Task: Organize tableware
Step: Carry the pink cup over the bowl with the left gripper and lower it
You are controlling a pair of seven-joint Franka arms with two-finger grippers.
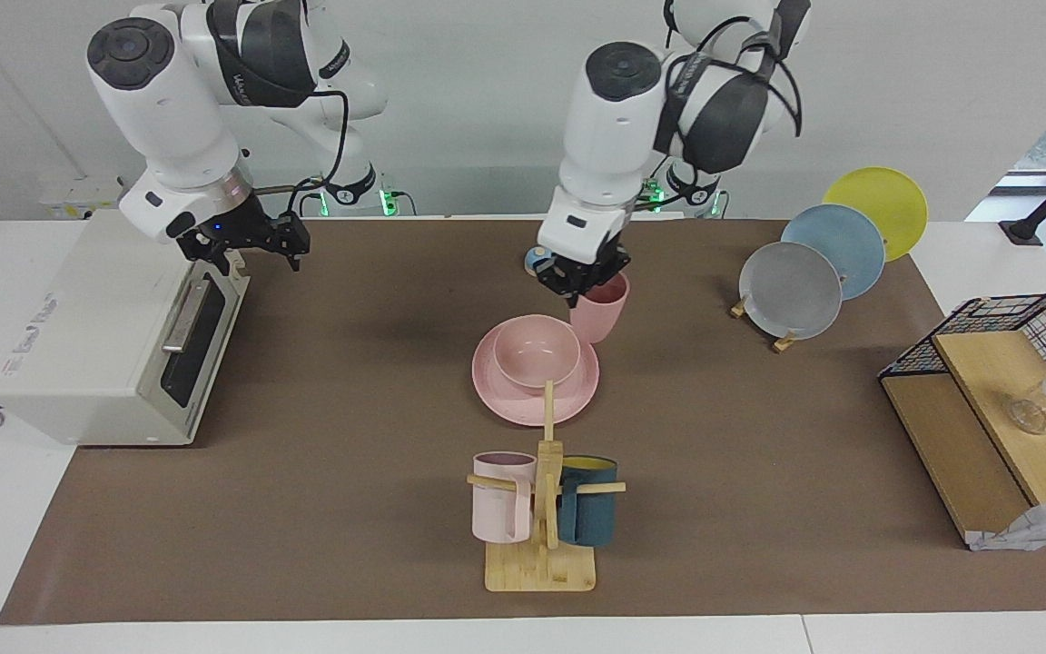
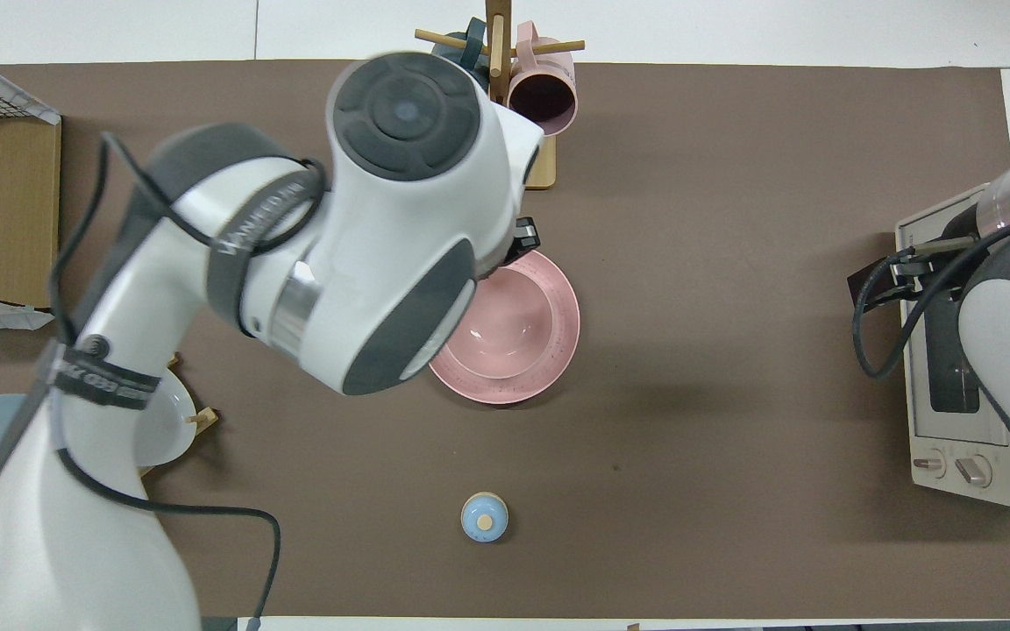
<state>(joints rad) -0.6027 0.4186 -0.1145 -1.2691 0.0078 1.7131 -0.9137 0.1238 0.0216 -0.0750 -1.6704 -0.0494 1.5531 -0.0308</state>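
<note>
I see the left claw (image 1: 585, 283) gripping the cup (image 1: 600, 307) above the plate (image 1: 577, 392) and bowl (image 1: 537, 351); the right claw (image 1: 246, 245) seems open over the oven (image 1: 78, 318).

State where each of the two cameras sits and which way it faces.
Facing view: high across the table, looking at both arms; left gripper holds the pink cup above the table beside the bowl; right gripper over the toaster oven.
Overhead view: above the robots, looking down; the left arm hides the cup.
Shared: plate, bowl, mug rack, oven.
</note>
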